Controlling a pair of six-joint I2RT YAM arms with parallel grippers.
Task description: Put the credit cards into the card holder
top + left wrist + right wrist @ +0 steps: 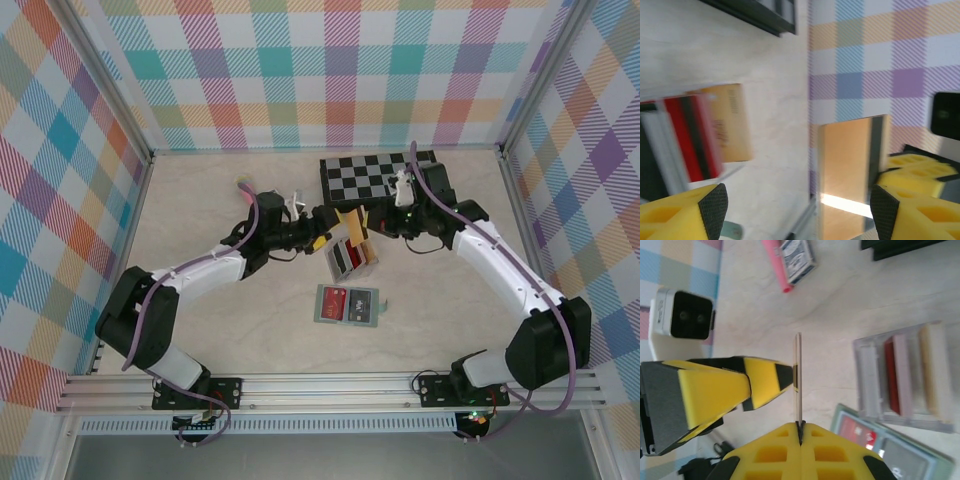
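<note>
The right gripper [800, 429] was clamped on a thin yellow-orange plastic card [799, 371], the left gripper [800, 207] gaped wide beside it, and the sage-green bifold card holder [350, 305] lay open on the pale table [220, 335] below them.

Nothing legible can be read. The tan upright plastic card [730, 125] carries dark print on its face, too blurred to make out. The red plastic card [857, 432] in the sage-green bifold wallet [900, 457] shows white marks, too small to read.
</note>
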